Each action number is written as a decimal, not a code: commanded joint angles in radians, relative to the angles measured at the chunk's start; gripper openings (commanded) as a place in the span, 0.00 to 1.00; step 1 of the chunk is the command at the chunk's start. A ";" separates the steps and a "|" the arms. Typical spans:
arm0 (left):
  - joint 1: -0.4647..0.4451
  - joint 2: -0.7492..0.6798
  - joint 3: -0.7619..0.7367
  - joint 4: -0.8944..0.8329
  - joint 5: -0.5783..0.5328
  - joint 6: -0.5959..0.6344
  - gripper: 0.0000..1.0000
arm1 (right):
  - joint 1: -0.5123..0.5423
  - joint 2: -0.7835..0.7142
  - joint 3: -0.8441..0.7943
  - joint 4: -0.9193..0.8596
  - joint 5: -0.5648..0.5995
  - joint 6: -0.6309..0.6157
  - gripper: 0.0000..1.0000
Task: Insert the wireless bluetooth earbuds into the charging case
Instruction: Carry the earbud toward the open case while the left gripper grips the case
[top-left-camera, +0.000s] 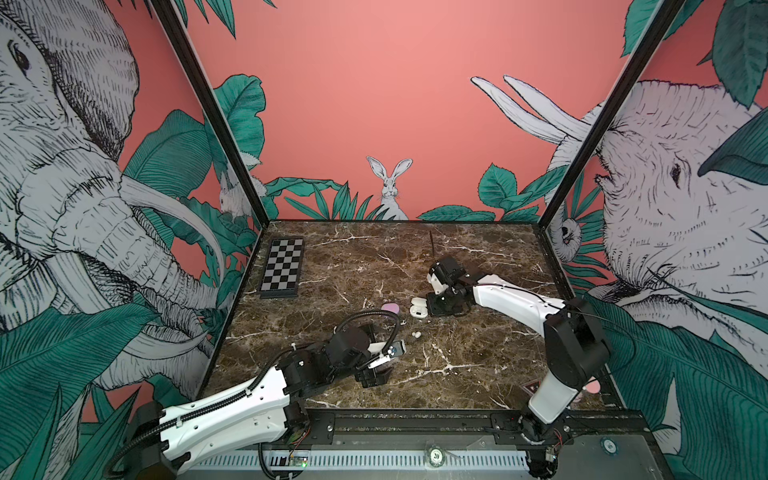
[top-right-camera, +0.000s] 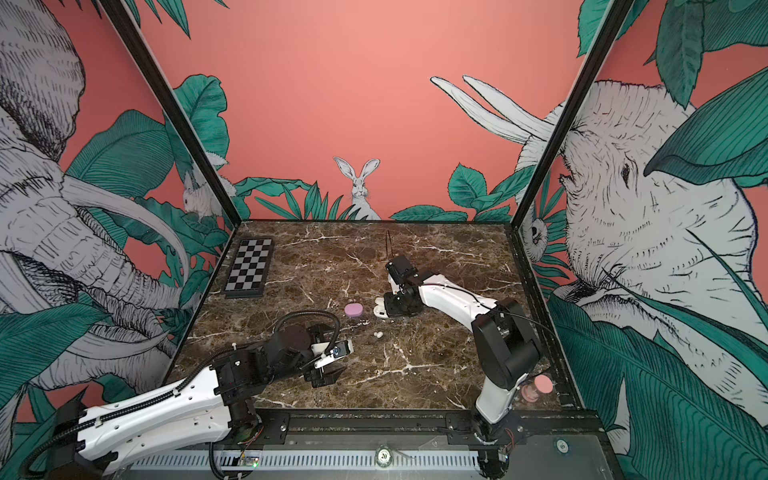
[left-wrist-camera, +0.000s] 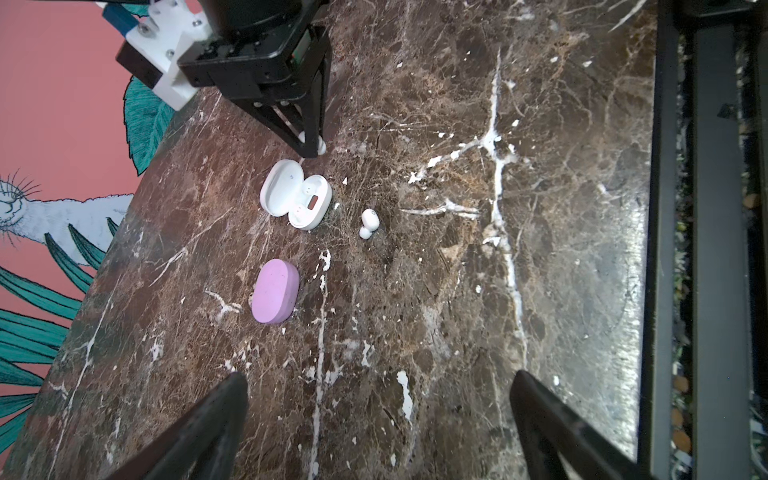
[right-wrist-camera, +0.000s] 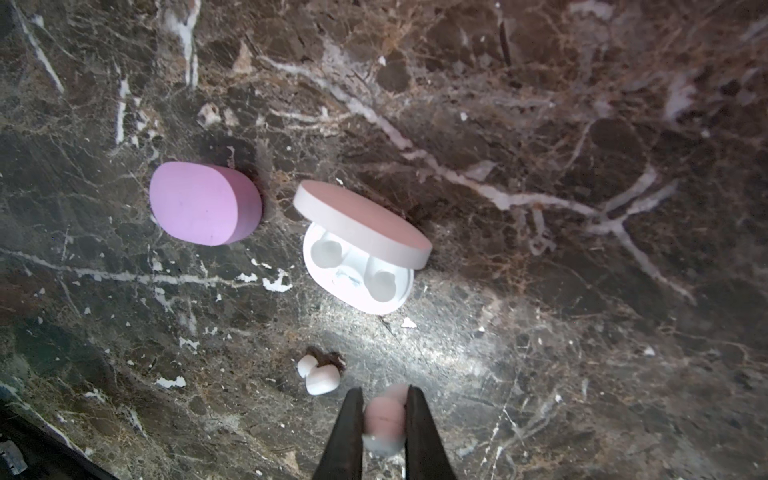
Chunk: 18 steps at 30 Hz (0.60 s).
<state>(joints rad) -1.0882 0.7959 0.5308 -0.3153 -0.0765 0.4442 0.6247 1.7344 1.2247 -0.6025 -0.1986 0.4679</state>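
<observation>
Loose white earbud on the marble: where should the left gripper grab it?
Grip the loose white earbud by its wider round body, not the small tip, from straight above with the left gripper; it lies low, apart from the open white case.

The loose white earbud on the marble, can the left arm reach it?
Probably yes: the left end effector is open, with only bare marble between it and the loose white earbud; the purple case lies aside.

A: What stands beyond the right gripper (right-wrist-camera: 384, 392)?
B: A coral wall (top-left-camera: 374, 104), rabbit (top-left-camera: 390, 187) and green leaves (top-left-camera: 496, 187) painted on it.
A: Under it?
B: Brown marble top (top-left-camera: 457, 374), white veins. A checkerboard (top-left-camera: 282, 268) lies well beyond the left gripper (left-wrist-camera: 379, 377).
</observation>
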 joint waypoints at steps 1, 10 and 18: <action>-0.004 -0.012 -0.020 0.041 0.028 0.029 0.99 | 0.012 0.026 0.039 0.001 0.004 -0.007 0.13; -0.005 -0.020 -0.028 0.047 0.055 0.036 0.99 | 0.018 0.095 0.105 -0.025 0.026 -0.031 0.13; -0.005 -0.029 -0.035 0.056 0.062 0.041 0.99 | 0.025 0.124 0.131 -0.029 0.044 -0.049 0.13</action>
<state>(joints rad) -1.0882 0.7830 0.5148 -0.2836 -0.0349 0.4686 0.6380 1.8412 1.3300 -0.6147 -0.1761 0.4370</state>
